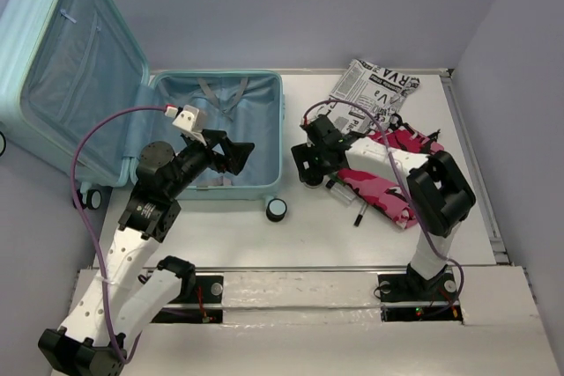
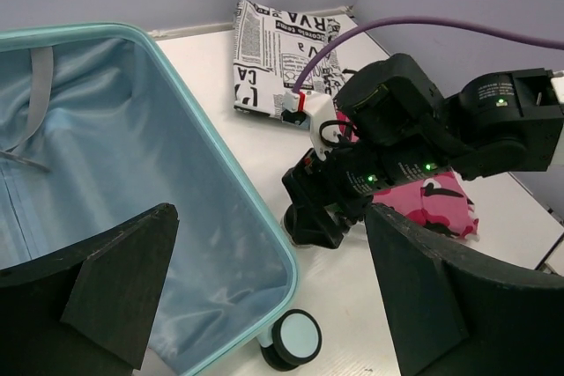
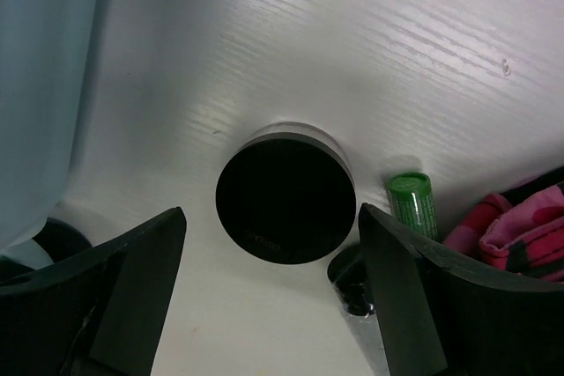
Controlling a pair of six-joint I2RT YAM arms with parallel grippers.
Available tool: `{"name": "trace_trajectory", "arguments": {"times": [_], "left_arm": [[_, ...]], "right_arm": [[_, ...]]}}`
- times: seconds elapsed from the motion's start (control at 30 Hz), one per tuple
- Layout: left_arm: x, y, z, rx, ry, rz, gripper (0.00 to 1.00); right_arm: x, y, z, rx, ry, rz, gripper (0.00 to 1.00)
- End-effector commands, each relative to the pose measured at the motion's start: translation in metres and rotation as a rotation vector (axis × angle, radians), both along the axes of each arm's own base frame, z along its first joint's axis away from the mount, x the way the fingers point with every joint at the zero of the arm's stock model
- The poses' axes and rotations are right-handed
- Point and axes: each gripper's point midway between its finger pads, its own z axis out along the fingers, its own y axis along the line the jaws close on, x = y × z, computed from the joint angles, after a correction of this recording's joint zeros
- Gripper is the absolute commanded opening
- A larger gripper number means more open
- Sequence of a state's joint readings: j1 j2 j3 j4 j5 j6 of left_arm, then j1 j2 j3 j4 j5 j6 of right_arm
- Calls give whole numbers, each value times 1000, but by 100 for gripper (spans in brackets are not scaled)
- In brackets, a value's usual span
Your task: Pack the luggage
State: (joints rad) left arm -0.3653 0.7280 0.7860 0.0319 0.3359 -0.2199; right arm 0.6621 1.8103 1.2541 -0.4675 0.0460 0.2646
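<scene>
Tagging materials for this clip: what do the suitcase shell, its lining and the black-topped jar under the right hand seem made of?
Suitcase shell: hard moulded plastic by its ribs, matte. Lining: fabric, creased, slight sheen. Jar: smooth black cap, likely plastic; pale rim, glass or clear plastic, unclear.

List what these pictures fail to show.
- Right wrist view: the black-lidded jar shows only its lid; contents unseen.
- Right wrist view: the green tube has its lower end hidden behind the right gripper.
- Top view: the left arm covers part of the luggage floor.
</scene>
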Motion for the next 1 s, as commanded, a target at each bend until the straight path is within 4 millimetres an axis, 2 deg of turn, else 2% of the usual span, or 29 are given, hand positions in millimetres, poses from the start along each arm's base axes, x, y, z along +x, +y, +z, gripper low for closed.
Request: {"name": "trace_trajectory", "arguments": {"times": [0.0,0.17,0.23,0.27,0.3,0.33,0.4,0.43,0.47,0.5,0.57,0.6,0.67,0.7,0.73,0.8,0.83,0.9,0.93,0.97], "left_arm": [[-3,2,26,-13,-81,2,99],[-3,2,27,-14,-83,2,99],[-3,2,27,-14,-84,3,99],[-3,2,27,-13,-85,5,99],[-3,3,28,-15,-86,8,99],[-3,3,27,-16,-83,9,99],[-1,7,29,-23,-83,34,99],[2,10,30,-31,-79,58,99],[2,10,29,-34,-73,60,99],[4,13,29,-36,-70,83,99],[5,16,29,-45,-64,101,99],[5,18,30,-51,-66,113,99],[5,20,33,-67,-64,125,99],[6,21,33,-71,-62,132,99],[6,22,34,-73,-64,138,99],[7,26,35,-74,-69,163,99],[8,30,33,-72,-62,179,99],[10,38,36,-73,-68,226,99],[10,42,36,-69,-70,246,99],[11,47,38,-70,-74,271,99]], "right_arm": [[6,14,4,4,-23,7,83],[7,9,-13,-35,-4,-6,79],[9,10,-15,-34,-8,-10,73],[11,11,-14,-32,-16,-16,64],[14,11,-11,-28,-29,-26,47],[17,12,-6,-24,-49,-33,44],[25,17,20,14,-107,-34,36],[31,19,44,45,-158,-38,33],[32,18,45,38,-163,-37,30],[35,19,73,74,-219,-38,30],[37,21,105,115,-274,-26,30],[38,25,137,166,-328,-16,29],[36,36,166,224,-369,25,29],[38,48,194,264,-414,54,29],[35,59,206,291,-427,84,29],[37,82,210,330,-415,132,29],[38,107,215,368,-406,184,29],[42,131,215,385,-402,216,29],[43,149,232,424,-427,245,29],[49,158,228,427,-423,251,29]]}}
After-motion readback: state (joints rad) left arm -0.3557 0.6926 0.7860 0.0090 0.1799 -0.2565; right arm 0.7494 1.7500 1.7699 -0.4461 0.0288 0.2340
